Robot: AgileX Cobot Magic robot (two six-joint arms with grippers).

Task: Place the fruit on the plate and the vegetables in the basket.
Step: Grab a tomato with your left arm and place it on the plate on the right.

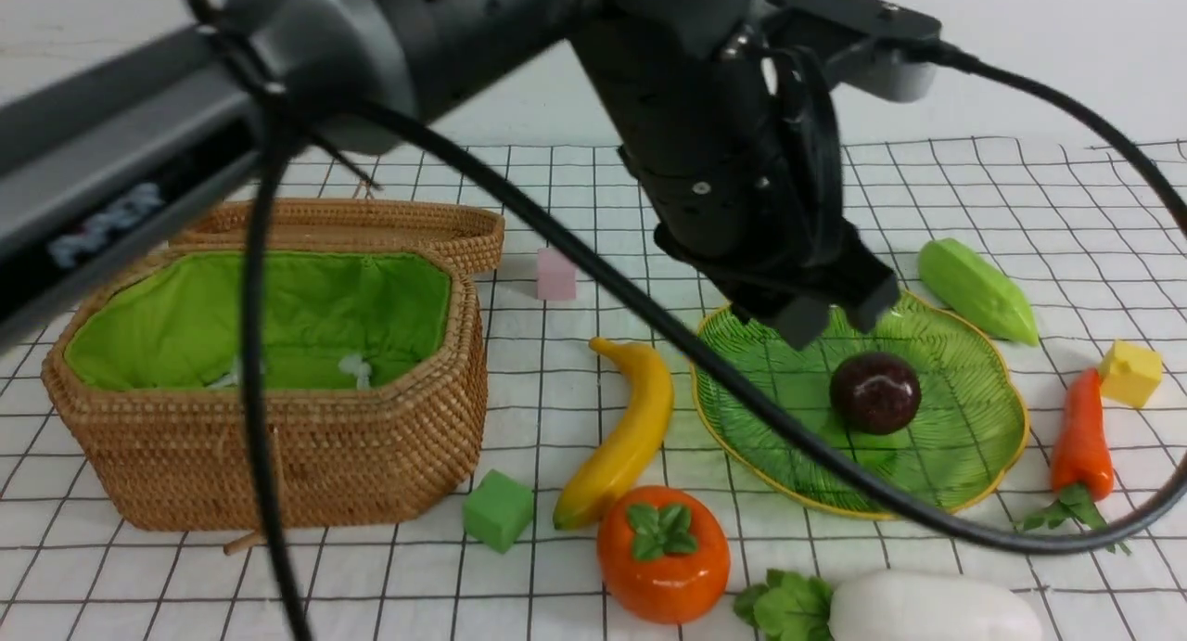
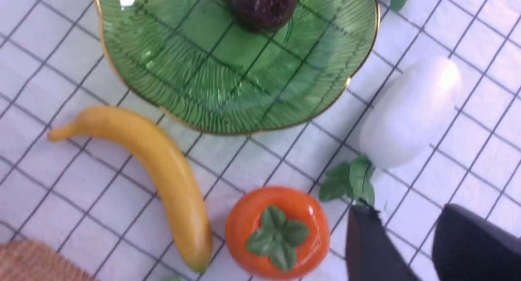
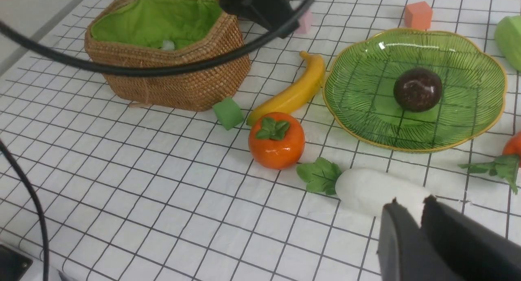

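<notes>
Left pincer point(image 1: 835, 324) hangs open and empty over the leaf-veined green glass plate point(image 1: 974, 418), toward the surface's point(image 1: 1020, 205) right edge, where the dark purple mangosteen point(image 1: 874, 392) sits. Right pincer point(image 3: 412, 205) is slightly open. The sensible next move is to take the yellow curved banana point(image 1: 626, 437) across its middle, clearing the rim.

This looks like a robot lab. The table point(image 1: 1011, 205) carries a white grid-lined cloth point(image 1: 121, 576), with a plain white wall point(image 1: 1066, 29) behind it.

Green veined plate point(image 1: 964, 418), dark purple mangosteen point(image 1: 874, 392)
</notes>
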